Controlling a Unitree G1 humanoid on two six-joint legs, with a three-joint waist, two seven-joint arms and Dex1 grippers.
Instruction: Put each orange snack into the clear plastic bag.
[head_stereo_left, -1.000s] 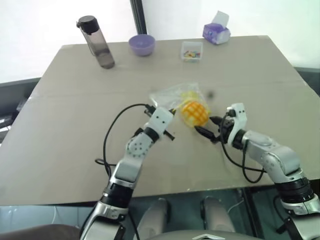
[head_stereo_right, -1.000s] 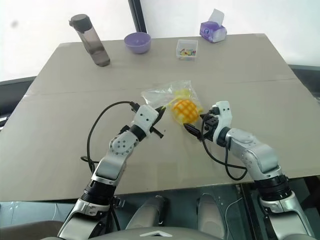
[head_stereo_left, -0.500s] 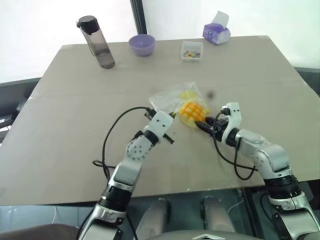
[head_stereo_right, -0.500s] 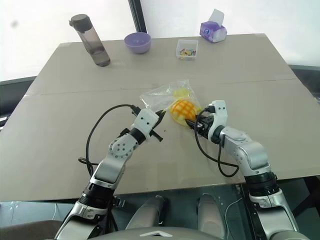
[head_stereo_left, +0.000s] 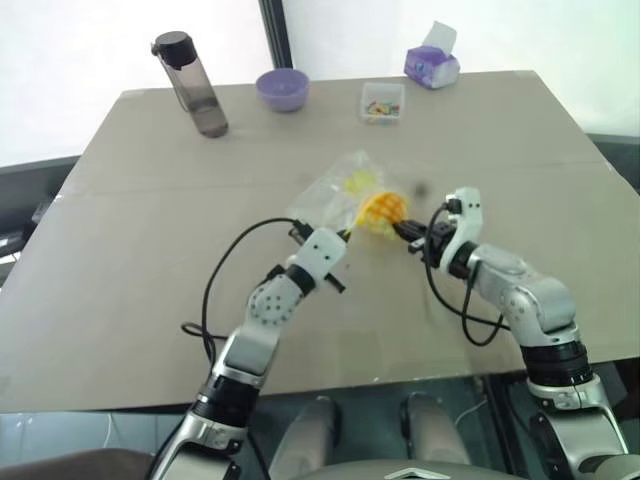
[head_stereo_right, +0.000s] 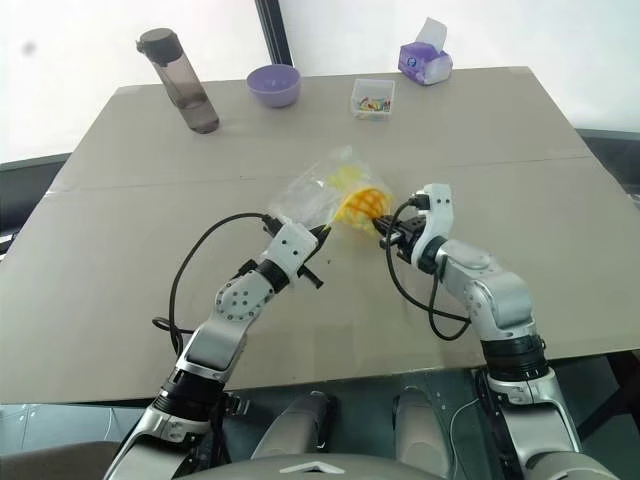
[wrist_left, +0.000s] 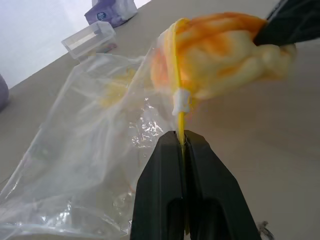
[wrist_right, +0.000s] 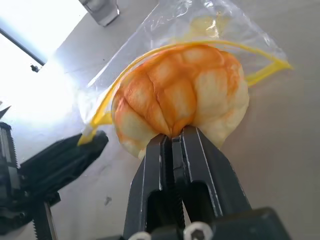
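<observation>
My right fingers (wrist_right: 172, 142) clamp orange snack (wrist_right: 182, 95) at mouth of clear plastic bag (wrist_left: 95, 145); my left fingers (wrist_left: 182, 145) pinch bag's yellow seal strip (wrist_left: 178, 90) above table (head_stereo_left: 140, 250).

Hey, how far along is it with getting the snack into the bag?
Done: left gripper pinches the clear plastic bag at its yellow seal, mouth open. In hand: right gripper pinches the orange snack at the opening. Left: push it fully inside and release.

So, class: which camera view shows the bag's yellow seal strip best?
The left wrist view: the yellow seal strip runs straight up from the shut left gripper pinching it. The right wrist view shows it looping around the orange snack; the head views show a faint line.
</observation>
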